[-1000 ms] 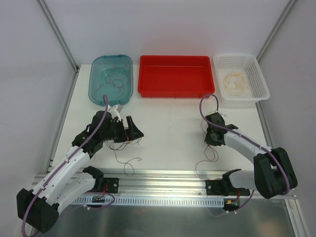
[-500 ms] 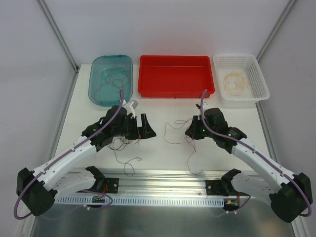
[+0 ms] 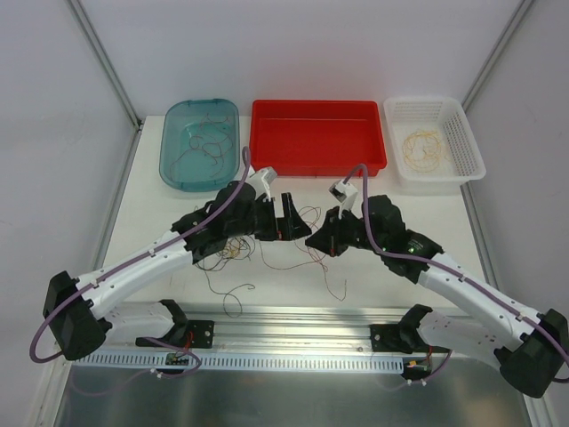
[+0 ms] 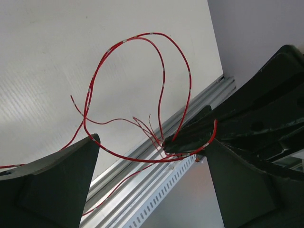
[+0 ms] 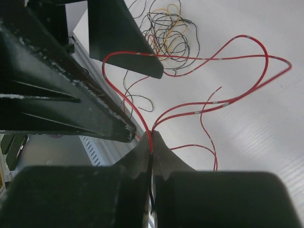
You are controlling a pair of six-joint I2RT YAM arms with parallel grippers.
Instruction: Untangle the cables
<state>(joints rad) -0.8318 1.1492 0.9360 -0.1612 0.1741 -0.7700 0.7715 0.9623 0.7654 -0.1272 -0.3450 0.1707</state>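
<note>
My right gripper [image 3: 316, 242] is shut on a thin red cable [image 5: 214, 103], pinched at the fingertips [image 5: 152, 137]. The cable's loops [image 4: 152, 33] rise off the table and a tail [image 3: 331, 271] trails toward the front rail. My left gripper [image 3: 286, 227] stands wide open right beside it. In the left wrist view its jaws [image 4: 153, 140] straddle the red cable and the right gripper's tip [image 4: 190, 137] without touching. A tangle of dark and yellow cables [image 3: 233, 249] lies on the table under the left arm and shows again in the right wrist view [image 5: 168, 33].
At the back stand a teal bin [image 3: 173, 169] with several thin wires in it, a red tray [image 3: 317, 165] and a white basket [image 3: 467, 142] holding a yellow coil [image 3: 420, 147]. The aluminium rail [image 3: 293, 318] runs along the near edge.
My right gripper has swung left from the table's right side to the middle, dragging the red cable with it. My open left gripper has moved right to meet it.
</note>
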